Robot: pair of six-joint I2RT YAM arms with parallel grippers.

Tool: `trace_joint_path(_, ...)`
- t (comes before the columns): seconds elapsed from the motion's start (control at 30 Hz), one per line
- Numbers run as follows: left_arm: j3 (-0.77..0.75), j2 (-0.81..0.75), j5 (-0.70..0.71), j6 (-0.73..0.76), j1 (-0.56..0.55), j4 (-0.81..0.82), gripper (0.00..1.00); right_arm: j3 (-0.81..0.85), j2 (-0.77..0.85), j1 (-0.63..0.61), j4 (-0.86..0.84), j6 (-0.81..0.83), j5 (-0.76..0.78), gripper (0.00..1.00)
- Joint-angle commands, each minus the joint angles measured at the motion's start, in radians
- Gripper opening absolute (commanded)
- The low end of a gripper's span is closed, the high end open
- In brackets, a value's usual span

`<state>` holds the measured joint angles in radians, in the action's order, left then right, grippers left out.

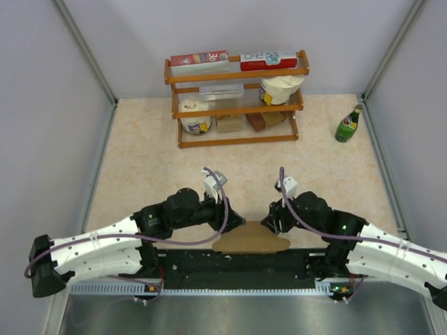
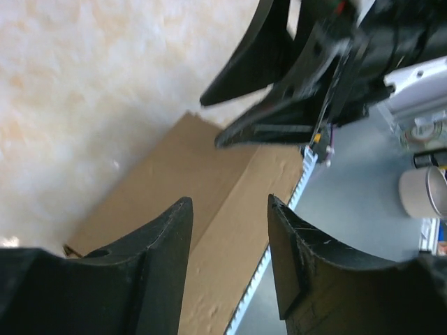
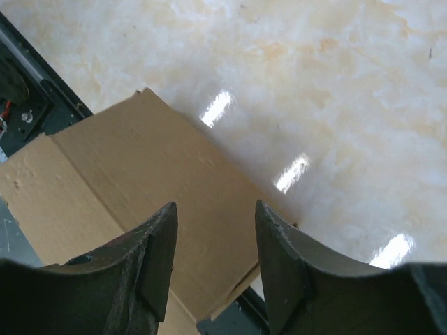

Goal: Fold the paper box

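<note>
the paper box (image 1: 250,242) lies flat as a brown cardboard sheet at the near edge of the bench (image 1: 140,160), midway between the two arms. its near side lies over the dark strip (image 1: 237,265) that the arms are bolted to. a crease runs across it in both wrist views.

the left tool (image 1: 239,222) hangs over the sheet's left end with its fingers apart and nothing between them; from its own camera the cardboard shows through the gap below. the right tool (image 1: 269,222) hangs over the right end, also spread and gripping nothing. whether either tool's tips touch the cardboard i cannot tell. in the left wrist view the right tool's two fingers reach in above the sheet from the top of the frame.

at the far side of the bench stands a wooden shelf (image 1: 237,105) with jars and red-and-white cartons (image 1: 237,61). a green bottle (image 1: 348,124) stands well apart to its right.
</note>
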<state>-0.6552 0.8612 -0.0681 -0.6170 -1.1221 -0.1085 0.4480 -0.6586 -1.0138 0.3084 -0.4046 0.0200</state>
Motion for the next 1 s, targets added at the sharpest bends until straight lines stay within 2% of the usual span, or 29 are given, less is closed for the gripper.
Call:
trace_joint_path(0.0,0.089,-0.051,-0.114,-0.095,-0.002,0.059,0.50,0.099,-0.012,-0.008,0.164,-0.106,0.020,0.48)
trace_joint_path(0.27,0.147,-0.111,-0.125,-0.128,-0.015,-0.039,0.48,0.086,0.031,-0.008,0.281,-0.269,-0.071,0.48)
trace_joint_path(0.67,0.227,0.015,-0.141,-0.161,-0.076,0.006,0.45,0.027,-0.030,-0.008,0.307,-0.293,-0.080,0.47)
trace_joint_path(0.87,0.250,-0.005,-0.105,-0.170,-0.077,0.007,0.45,0.029,-0.041,-0.006,0.317,-0.301,-0.063,0.47)
trace_joint_path(0.97,0.252,-0.027,-0.072,-0.171,-0.077,-0.017,0.45,0.032,-0.035,-0.008,0.327,-0.306,-0.042,0.51)
